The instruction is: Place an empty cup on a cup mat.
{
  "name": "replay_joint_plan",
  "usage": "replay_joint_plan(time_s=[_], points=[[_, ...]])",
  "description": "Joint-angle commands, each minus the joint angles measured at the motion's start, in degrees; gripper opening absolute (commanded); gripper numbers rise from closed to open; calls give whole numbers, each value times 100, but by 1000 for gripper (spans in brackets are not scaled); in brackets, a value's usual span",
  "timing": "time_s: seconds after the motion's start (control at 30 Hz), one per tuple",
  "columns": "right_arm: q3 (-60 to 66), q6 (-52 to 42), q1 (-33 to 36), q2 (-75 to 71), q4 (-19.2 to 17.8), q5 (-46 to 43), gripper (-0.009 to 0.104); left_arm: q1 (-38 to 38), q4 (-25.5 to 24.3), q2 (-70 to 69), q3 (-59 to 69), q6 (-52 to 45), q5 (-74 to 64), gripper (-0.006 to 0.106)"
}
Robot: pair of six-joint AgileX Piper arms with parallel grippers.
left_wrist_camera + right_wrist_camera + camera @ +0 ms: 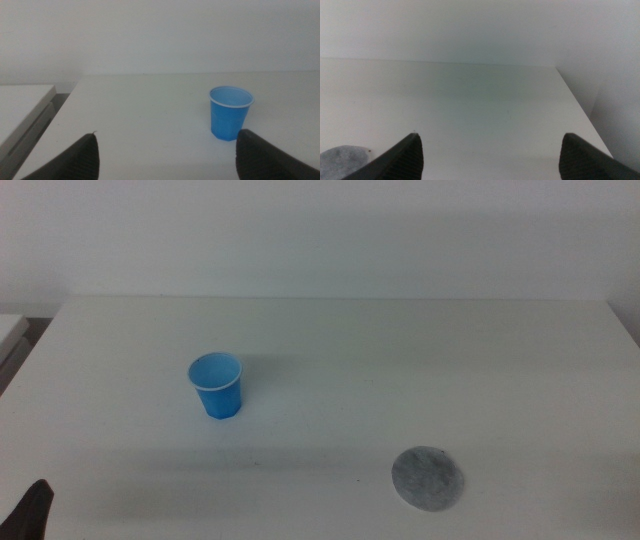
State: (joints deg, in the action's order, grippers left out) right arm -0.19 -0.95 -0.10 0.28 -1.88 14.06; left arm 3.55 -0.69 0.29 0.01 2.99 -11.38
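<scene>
The blue cup (216,385) stands upright and empty on the white table, left of centre in the middle view. It also shows in the left wrist view (229,112), ahead of my left gripper (167,155), whose jaws are wide apart and empty. In the middle view only a dark tip of the left gripper (30,510) shows at the bottom left corner. The grey cup mat (428,478) lies flat at the front right, well apart from the cup. An edge of the cup mat shows in the right wrist view (342,156). My right gripper (490,157) is open and empty.
The white table (400,360) ends at a white wall at the back. A pale side surface (22,107) stands beyond the table's left edge. The table's right edge (580,110) shows in the right wrist view.
</scene>
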Motion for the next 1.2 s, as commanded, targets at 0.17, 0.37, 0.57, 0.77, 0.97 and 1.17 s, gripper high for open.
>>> replay_joint_plan(time_s=[0.17,0.37,0.57,0.77,0.97,1.17], points=[[19,-23,7,-28,-34,-38,93,-9,349,1323,-1384,6,-1071,94],[19,-23,7,-28,-34,-38,93,-9,606,3934,-3920,6,-2907,94],[19,-23,7,-28,-34,-38,93,200,774,6364,-6000,-299,-4021,94],[19,-23,7,-28,-34,-38,93,647,682,8449,-7784,-403,-4606,94],[19,-23,7,-28,-34,-38,93,797,714,9934,-8964,-144,-5121,94],[19,-23,7,-28,-34,-38,93,797,535,10661,-9185,-59,-5305,94]])
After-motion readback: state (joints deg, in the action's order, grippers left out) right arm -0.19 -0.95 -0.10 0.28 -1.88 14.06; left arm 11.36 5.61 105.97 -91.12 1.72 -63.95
